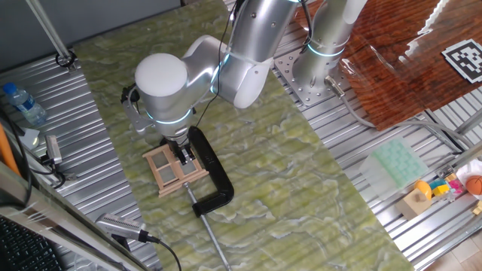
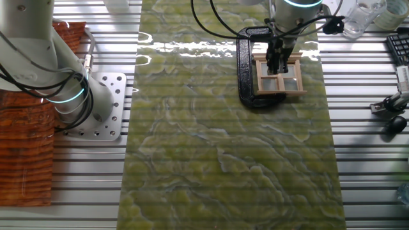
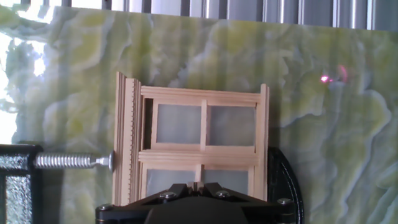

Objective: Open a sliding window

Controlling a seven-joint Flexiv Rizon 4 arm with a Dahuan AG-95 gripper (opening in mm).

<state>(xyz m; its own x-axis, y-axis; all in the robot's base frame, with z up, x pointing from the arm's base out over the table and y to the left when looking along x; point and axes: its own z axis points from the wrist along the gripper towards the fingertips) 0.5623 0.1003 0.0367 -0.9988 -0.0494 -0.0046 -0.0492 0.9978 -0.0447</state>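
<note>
the end effector [image 2: 279, 62] sits low over the sliding window [image 2: 280, 75], its fingertips close together at a short bar between the panes; whether they grip it cannot be told. the window lies flat on the green marbled counter [image 2: 223, 147], held in a black c-clamp [image 2: 246, 67].

Arm [image 1: 248, 45]: silver-grey rounded links, fat cylindrical joints with white end caps; thin glowing cyan ring at joints. Black cables [image 1: 226, 38] loop along upper links. Base [image 2: 96, 105]: silver plate, rows of small holes, sits on ribbed metal near left edge of table in other fixed view. Gripper [image 1: 184, 153]: small, black, narrow dark fingers; in hand view, black wedge-shaped body with silver screws [image 3: 166, 195] on top face
</note>
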